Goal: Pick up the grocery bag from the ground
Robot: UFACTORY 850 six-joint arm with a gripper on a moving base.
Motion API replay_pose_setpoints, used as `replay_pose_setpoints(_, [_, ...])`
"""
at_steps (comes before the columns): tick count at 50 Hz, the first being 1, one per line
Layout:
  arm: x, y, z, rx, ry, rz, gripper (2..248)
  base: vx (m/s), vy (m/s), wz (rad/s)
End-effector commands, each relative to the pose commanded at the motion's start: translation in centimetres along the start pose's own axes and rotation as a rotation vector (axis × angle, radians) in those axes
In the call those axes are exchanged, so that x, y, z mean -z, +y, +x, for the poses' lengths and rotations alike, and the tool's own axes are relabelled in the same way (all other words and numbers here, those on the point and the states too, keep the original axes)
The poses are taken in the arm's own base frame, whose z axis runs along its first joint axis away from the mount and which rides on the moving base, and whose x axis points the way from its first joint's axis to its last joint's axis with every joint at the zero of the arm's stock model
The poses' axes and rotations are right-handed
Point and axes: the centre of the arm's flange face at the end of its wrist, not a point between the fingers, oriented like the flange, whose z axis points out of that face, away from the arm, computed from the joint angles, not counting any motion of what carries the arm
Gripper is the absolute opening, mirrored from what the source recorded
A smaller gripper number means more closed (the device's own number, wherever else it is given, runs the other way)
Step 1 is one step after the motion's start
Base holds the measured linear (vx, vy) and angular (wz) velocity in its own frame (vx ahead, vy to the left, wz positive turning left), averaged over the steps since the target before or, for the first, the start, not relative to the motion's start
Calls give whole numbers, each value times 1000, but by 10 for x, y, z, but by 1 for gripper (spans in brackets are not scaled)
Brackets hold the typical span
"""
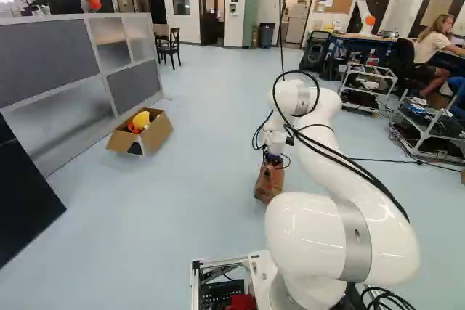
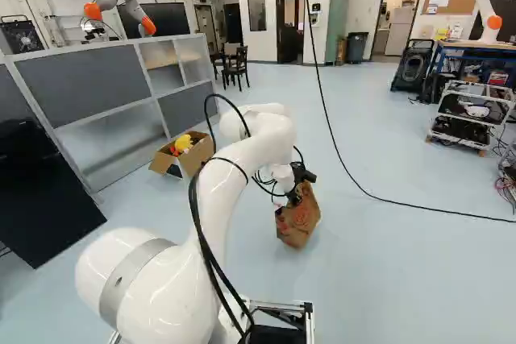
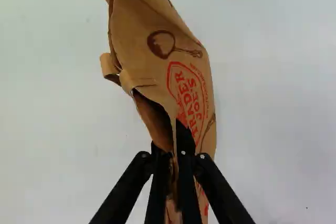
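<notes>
Floor (image 2: 379,279) below, arm (image 2: 234,183) out over it, grocery bag (image 2: 298,219) right under the gripper (image 3: 170,141), tilted, rim clamped btwn both fingers, mouth running ahead of them. Straight lift next, prob; can't tell if btm's touching.

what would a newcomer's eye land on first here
Probably the big white arm, filling much of the right of the left base view. At its far end is the brown bag, tilted, its upper edge pinched in the tool. Next comes the open box beside the grey partition, with a bright yellow thing inside.
</notes>
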Motion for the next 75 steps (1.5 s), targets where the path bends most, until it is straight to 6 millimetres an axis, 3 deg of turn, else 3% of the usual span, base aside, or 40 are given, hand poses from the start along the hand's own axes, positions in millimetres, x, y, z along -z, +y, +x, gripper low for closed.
replay_pose_setpoints(75, [106, -7, 33, -3, 49, 21, 22, 0, 0, 0])
